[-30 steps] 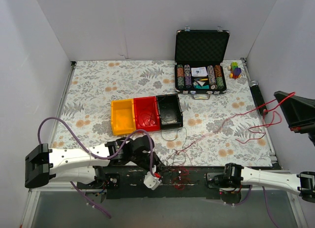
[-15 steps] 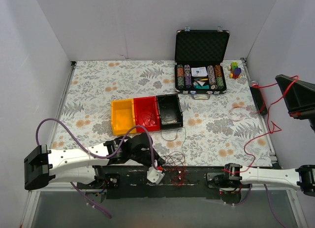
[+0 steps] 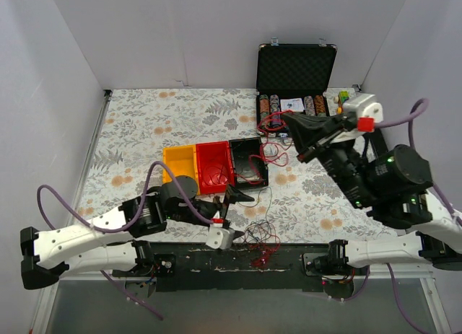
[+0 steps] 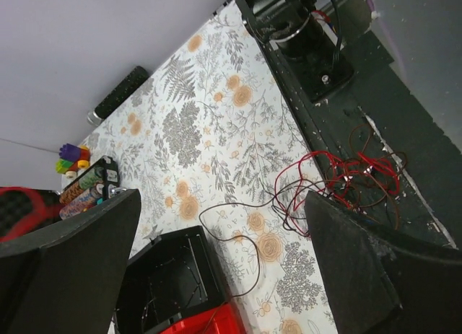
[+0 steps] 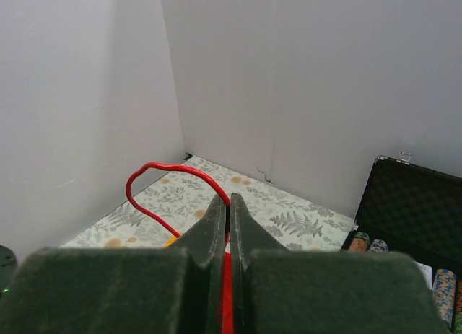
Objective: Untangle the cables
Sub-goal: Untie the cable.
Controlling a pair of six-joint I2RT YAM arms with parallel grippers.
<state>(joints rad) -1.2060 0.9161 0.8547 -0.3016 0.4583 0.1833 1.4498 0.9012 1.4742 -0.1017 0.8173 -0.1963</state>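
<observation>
Partly done: red cable [image 5: 155,168] held aloft at 2 o'clock in clamped right gripper [image 5: 227,202]; left gripper [image 4: 216,233] wide, empty; cable knot [image 3: 260,240] at 6 o'clock seemingly unsorted.

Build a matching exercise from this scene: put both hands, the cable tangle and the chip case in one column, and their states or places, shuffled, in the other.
1. left hand
2. right hand
3. cable tangle
4. chip case

A. lid raised, at the far right of the table
B. shut on a red cable
C. open wide, holding nothing
D. lying at the near table edge

Pairs: 1-C, 2-B, 3-D, 4-A
</observation>
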